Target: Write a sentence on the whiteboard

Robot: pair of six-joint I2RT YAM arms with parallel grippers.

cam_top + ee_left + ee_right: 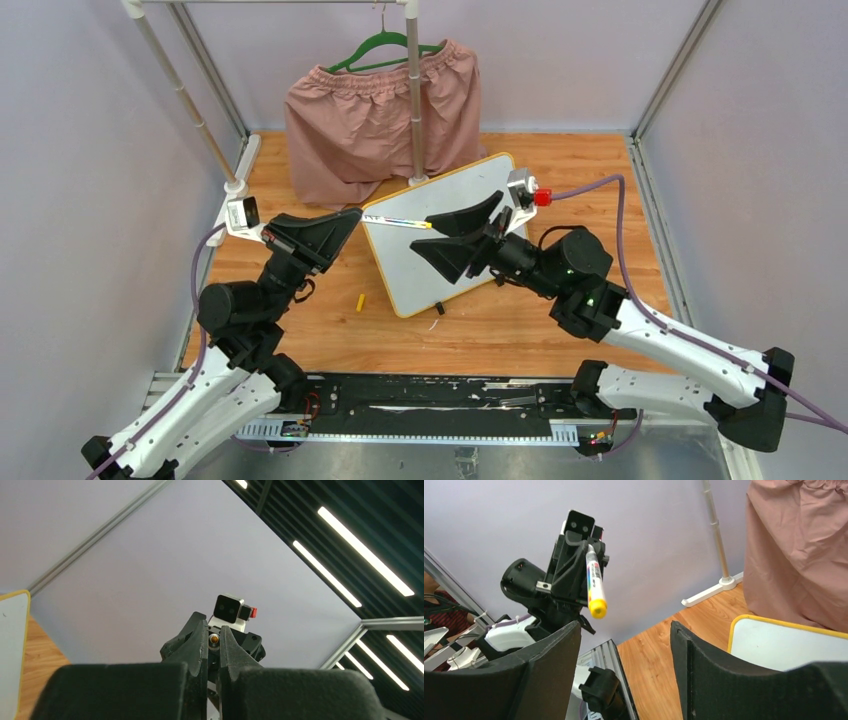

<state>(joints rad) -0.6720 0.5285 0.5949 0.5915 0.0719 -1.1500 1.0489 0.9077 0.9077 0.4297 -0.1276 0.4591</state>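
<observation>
Gripping the marker tight, the left gripper holds it (yellow end foremost) over the whiteboard toward the right gripper, whose jaws stand wide apart.

whiteboard: its middle is covered by the right gripper. The left wrist view catches only a sliver of it, the right wrist view only a corner.
sentence: from here I can't make out any writing on the bare part of the whiteboard.
marker: over the whiteboard's far left corner, with its back end buried in the left gripper. The barrel print is too small to read.
yellow bit: just left of the whiteboard, too small to identify.
pink shorts: behind the whiteboard, with part of the hem hidden by it and a strip hidden by the pole.
</observation>
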